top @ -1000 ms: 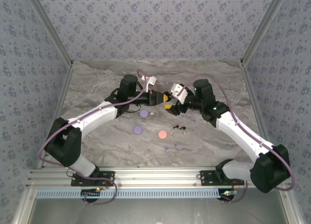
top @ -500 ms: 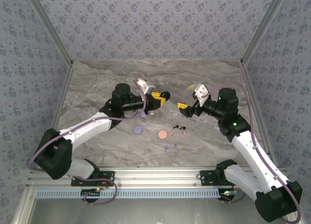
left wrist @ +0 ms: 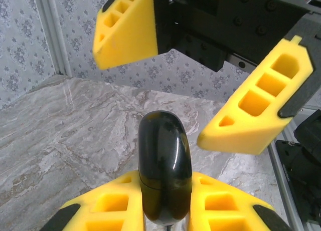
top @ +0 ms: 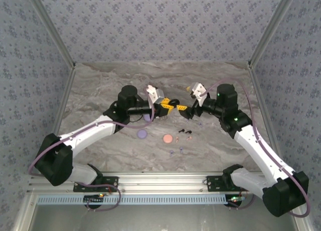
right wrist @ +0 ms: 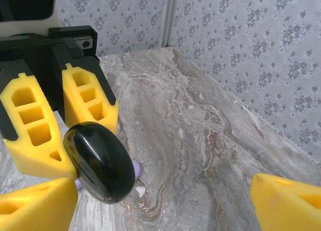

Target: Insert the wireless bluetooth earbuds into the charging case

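**Black case held up between the grippers, earbuds loose on the table**

The left gripper [top: 168, 105] is clenched on a closed black case [left wrist: 164, 161]. The case stands on edge, its long axis running out from the fingers toward the right gripper [right wrist: 163, 191], whose jaws gape wide on nothing. The earbuds [top: 188, 135] lie loose on the table [top: 100, 90], outside the pink case [top: 167, 139] and the lilac case [top: 142, 134]; their stems are too small to read. Half a second ago the grippers were a little farther apart; now they nearly meet.

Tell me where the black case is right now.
In the top view, the black case sits mid-table toward the back, clamped in the left gripper and held off the table. The open right gripper faces it close by.
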Robot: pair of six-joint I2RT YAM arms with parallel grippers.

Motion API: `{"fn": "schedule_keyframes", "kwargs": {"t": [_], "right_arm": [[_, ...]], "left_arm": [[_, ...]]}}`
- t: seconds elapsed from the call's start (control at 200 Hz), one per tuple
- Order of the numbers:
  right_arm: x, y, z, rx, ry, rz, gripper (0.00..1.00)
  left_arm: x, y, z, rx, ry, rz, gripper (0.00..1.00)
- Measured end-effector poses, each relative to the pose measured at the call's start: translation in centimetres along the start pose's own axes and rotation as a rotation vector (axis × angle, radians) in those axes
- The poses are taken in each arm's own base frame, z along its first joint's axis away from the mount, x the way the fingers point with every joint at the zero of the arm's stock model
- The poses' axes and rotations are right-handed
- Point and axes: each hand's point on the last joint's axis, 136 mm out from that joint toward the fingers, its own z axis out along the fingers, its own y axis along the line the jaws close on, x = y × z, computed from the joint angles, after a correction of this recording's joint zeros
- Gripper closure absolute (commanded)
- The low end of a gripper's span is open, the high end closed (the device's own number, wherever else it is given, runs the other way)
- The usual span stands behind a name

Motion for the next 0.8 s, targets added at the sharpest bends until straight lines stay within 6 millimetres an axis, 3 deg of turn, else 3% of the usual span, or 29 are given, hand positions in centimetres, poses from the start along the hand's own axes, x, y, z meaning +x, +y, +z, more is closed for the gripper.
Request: {"fn": "schedule_keyframes", "kwargs": {"t": [0.225,0.8], "right_arm": [[0.4,-0.2,1.0,-0.011,0.023,0.008,0.08],[-0.7,-1.0,0.8,0.002,0.017,0.001,0.08]], "left_arm": [[-0.1,0.0,0.0,0.002,0.005,0.003,1.00],[-0.2,0.4,0.1,-0.025,0.030,0.052,1.00]]}}
